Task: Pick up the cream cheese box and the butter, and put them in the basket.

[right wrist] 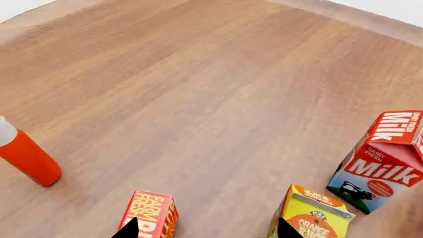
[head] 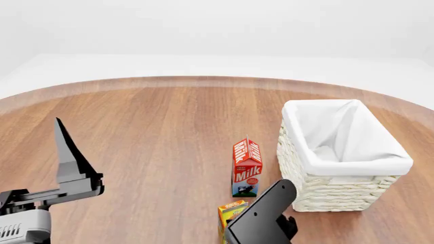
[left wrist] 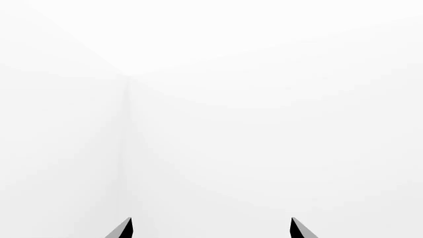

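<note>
The butter [right wrist: 149, 214] stands just beside the open right hand [right wrist: 206, 229].

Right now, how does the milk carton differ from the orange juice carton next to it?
The milk carton is red and white with a blue base and a cow picture; the orange juice carton is yellow and orange. In the right wrist view both the milk carton and the orange juice carton are cut off at the frame edge. Both have gabled tops and stand upright on the wooden table.
</note>
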